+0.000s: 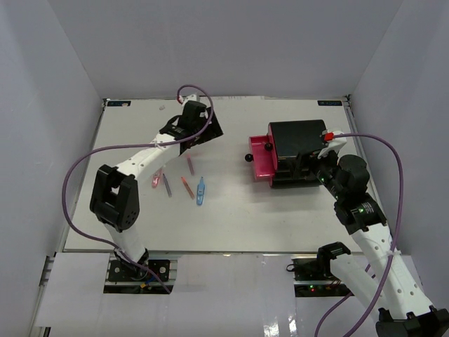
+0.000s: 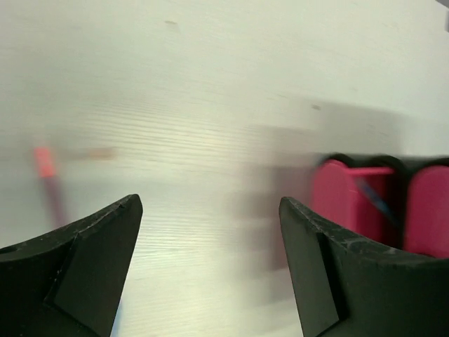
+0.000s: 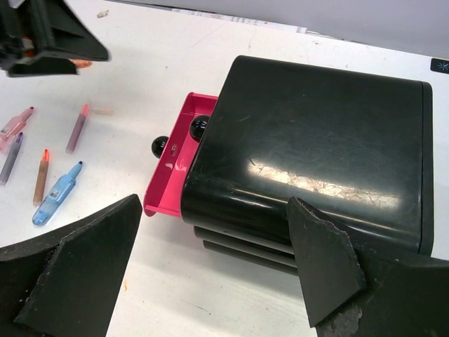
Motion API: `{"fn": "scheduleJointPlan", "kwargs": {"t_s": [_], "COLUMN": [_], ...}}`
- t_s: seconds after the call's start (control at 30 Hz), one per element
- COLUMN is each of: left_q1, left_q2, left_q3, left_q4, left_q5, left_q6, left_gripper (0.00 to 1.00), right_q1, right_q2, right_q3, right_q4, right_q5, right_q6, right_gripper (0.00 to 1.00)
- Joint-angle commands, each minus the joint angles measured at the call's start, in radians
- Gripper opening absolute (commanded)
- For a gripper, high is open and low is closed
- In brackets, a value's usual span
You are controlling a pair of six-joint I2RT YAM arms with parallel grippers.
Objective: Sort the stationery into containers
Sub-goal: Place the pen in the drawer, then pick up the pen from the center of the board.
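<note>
Left gripper (image 2: 210, 203) hung spread and empty, left of the black boxy three-tier cabinet (image 1: 298, 137). It would do best to descend squarely astride one thin salmon pen (image 1: 186, 187) left of the cabinet. Right gripper (image 3: 214, 200) gaped empty above the cabinet.

The left arm (image 1: 144, 160) and right arm (image 1: 375, 246) share white links and chunky black joint housings. A purple cable (image 1: 70, 179) loops off each (both the same violet shade). A small green light (image 1: 363, 208) glows on the right arm's black joint block. The fingers (image 2: 77, 281) are matte black wedges.
</note>
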Motion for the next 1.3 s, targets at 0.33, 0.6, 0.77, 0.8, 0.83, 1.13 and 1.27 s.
{"fn": "scheduleJointPlan", "kwargs": {"t_s": [0.33, 0.6, 0.77, 0.8, 0.83, 1.13, 1.27], "left_q1": [0.144, 0.144, 0.144, 0.144, 0.145, 0.145, 0.145], "left_q2": [-0.026, 0.097, 0.163, 0.179, 0.186, 0.195, 0.175], "left_q3": [-0.178, -0.156, -0.127, -0.119, -0.116, -0.135, -0.133], "left_q4": [-0.163, -0.158, -0.154, -0.154, -0.152, -0.149, -0.144], "left_q5": [-0.172, -0.152, -0.156, -0.158, -0.159, -0.179, -0.182], "left_q6": [0.116, 0.103, 0.103, 0.103, 0.103, 0.106, 0.117], "left_gripper": [0.80, 0.73, 0.67, 0.66, 0.65, 0.37, 0.23], "right_q1": [0.013, 0.015, 0.016, 0.018, 0.016, 0.019, 0.019], "right_q2": [-0.001, -0.004, -0.006, -0.007, -0.009, -0.010, -0.009], "right_q3": [-0.007, -0.014, -0.020, -0.021, -0.023, -0.026, -0.026], "right_q4": [0.010, 0.010, 0.010, 0.010, 0.010, 0.013, 0.015], "right_q5": [-0.010, -0.002, -0.001, 0.002, 0.004, 0.008, 0.004], "right_q6": [0.001, -0.001, 0.001, -0.001, 0.001, -0.004, -0.002], "right_gripper": [0.90, 0.90, 0.90, 0.90, 0.90, 0.90, 0.90]}}
